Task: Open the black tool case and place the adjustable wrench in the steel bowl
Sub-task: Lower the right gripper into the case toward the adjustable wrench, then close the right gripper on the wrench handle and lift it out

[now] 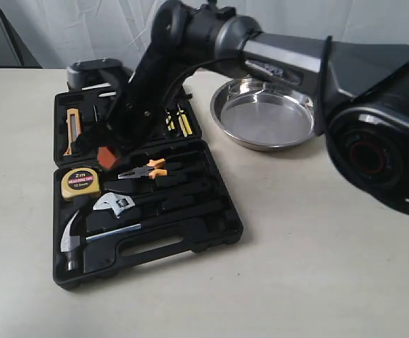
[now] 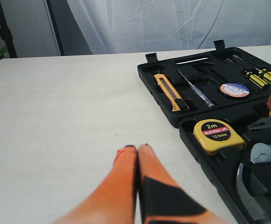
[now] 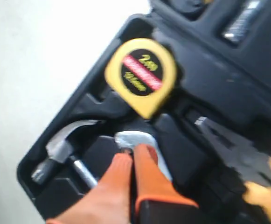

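Note:
The black tool case (image 1: 211, 236) lies open on the table. In its near half the adjustable wrench (image 1: 116, 204) rests in its slot, silver head to the left (image 2: 268, 153). The steel bowl (image 1: 264, 113), with nothing in it, stands behind and to the right of the case. My right gripper (image 1: 108, 156) reaches across over the case and is shut and empty. Its orange fingertips (image 3: 142, 154) are moving fast, well above the case. My left gripper (image 2: 137, 148) is shut on nothing, well above bare table left of the case.
The near half also holds a yellow tape measure (image 1: 79, 182), orange-handled pliers (image 1: 148, 170) and a claw hammer (image 1: 74, 243). The lid half holds a utility knife (image 2: 170, 91), screwdrivers (image 1: 183, 121) and a tape roll (image 2: 234, 89). My right arm (image 1: 296, 60) spans above the bowl.

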You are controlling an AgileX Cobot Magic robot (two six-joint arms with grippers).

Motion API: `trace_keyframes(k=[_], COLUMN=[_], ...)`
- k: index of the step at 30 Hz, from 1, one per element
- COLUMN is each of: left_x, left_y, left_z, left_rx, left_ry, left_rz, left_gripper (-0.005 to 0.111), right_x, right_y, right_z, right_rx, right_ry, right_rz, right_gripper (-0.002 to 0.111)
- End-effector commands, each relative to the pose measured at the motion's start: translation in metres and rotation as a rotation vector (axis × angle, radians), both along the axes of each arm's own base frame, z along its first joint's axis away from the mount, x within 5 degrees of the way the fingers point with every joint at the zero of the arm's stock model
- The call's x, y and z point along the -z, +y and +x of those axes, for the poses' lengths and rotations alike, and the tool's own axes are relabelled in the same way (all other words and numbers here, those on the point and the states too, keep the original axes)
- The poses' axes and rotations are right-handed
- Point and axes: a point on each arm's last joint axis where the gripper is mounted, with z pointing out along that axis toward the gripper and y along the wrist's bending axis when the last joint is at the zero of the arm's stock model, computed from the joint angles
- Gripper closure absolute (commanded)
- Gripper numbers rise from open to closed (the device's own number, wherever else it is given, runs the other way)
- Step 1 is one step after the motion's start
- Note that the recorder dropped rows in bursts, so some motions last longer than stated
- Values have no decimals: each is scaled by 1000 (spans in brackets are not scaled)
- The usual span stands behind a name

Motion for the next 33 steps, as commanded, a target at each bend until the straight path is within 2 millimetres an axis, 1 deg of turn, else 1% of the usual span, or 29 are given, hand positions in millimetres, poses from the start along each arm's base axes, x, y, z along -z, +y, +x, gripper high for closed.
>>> trace_keyframes(k=[1,3,5,9,10,11,12,14,16,17,18,20,22,23,24,26,28,30,31,33], left_x=[0,0,0,0,0,0,0,0,0,0,0,0,0,0,0,0,0,0,0,0], left_y=[0,0,0,0,0,0,0,0,0,0,0,0,0,0,0,0,0,0,0,0], left_z=[0,0,0,0,0,0,0,0,0,0,0,0,0,0,0,0,0,0,0,0], left_rx=[3,3,3,3,3,3,3,3,3,3,3,3,3,3,3,3,3,3,3,3], left_ry=[-7,-7,-7,-7,-7,-7,-7,-7,-7,-7,-7,-7,-7,-7,-7,-7,-7,-7,-7,-7], left_rz=[0,0,0,0,0,0,0,0,0,0,0,0,0,0,0,0,0,0,0,0], left_gripper=[107,107,107,107,107,107,107,107,107,107,107,107,107,107,107,107,107,107,107,107], right_x=[7,12,17,24,24,24,22,17,11,8,6,2,0,2,4,9,17,24,26,34], right_y=[22,21,12,-19,-25,-35,-46,-64,-78,-84,-85,-81,-68,-62,-55,-44,-32,-23,-20,-16], right_z=[-18,-16,-11,3,8,17,25,39,49,50,47,37,23,16,11,1,-9,-18,-21,-25], right_rx=[-77,-69,-52,-63,-33,33,103,181,216,208,167,65,-54,-113,-164,-252,-364,-460,-489,-525], right_ry=[-31,-28,-37,-73,-86,-89,-84,-64,-44,-28,-15,-6,-22,-45,-66,-105,-148,-180,-190,-201], right_rz=[-10,-36,-110,-336,-366,-400,-419,-410,-374,-348,-308,-239,-194,-197,-209,-236,-263,-279,-287,-319], right_gripper=[109,109,109,109,109,109,109,109,109,109,109,109,109,106,102,90,71,55,51,53])
